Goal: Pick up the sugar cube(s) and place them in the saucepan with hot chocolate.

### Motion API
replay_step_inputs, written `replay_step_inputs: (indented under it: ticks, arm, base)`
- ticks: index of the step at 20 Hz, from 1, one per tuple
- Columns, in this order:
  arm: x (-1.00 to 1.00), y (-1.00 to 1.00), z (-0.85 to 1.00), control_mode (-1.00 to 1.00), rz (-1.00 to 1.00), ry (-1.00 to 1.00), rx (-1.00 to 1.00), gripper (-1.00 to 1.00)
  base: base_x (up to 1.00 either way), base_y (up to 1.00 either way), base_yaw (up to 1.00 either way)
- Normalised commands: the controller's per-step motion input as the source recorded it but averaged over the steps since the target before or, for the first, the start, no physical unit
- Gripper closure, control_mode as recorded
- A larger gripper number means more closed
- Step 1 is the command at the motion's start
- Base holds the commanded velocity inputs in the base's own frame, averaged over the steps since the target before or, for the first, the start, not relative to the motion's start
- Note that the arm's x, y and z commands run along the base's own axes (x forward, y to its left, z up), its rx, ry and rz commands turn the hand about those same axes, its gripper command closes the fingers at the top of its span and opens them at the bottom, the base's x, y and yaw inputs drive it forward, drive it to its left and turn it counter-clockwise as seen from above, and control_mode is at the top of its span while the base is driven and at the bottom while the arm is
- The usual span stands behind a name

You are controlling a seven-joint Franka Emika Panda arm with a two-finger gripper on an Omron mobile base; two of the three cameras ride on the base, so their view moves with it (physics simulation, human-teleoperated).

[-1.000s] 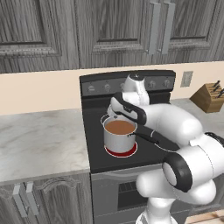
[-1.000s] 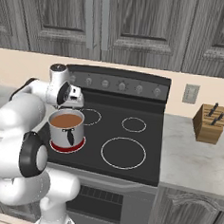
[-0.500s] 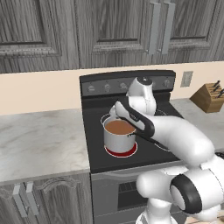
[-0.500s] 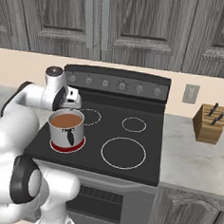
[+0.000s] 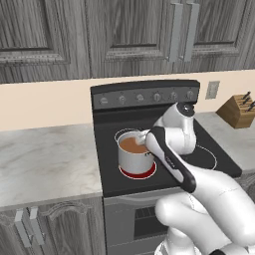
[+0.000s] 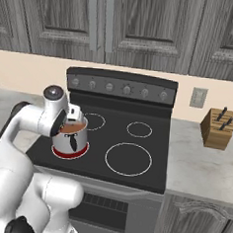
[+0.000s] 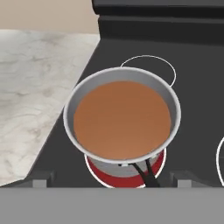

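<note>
No legible text, labels, brands or numbers anywhere, not even on the stove (image 6: 117,148).

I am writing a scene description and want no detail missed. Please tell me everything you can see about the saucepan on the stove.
The saucepan is a small round pan of shiny steel with straight walls. It stands upright on the stove's front left burner, which glows red beneath it. Smooth reddish-brown liquid fills it nearly to the rim. A thin black handle sticks out from its side. The open claw is above the pan without touching it. No lid is on it.
</note>
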Motion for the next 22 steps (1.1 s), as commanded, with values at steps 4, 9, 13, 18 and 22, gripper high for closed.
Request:
replay_step_inputs:
  ticks: [4,9,13,18,22]
  arm:
    - [-0.58,-0.36,0.25,-1.00,0.00,-0.01,0.00,-1.00]
    - [-0.56,-0.32,0.56,-1.00,0.00,-0.05,0.00,-1.00]
    - [-0.27,-0.23,0.92,-1.00,0.00,-0.08,0.00,-1.00]
    - [-0.04,-0.04,0.94,-1.00,0.00,-0.17,0.00,-1.00]
    - [-0.61,-0.06,0.32,-1.00,0.00,-0.24,0.07,-1.00]
  base:
    - [0.00,0.00,0.00]
    - [0.00,0.00,0.00]
    - [0.00,0.00,0.00]
    - [0.00,0.00,0.00]
    - [0.00,0.00,0.00]
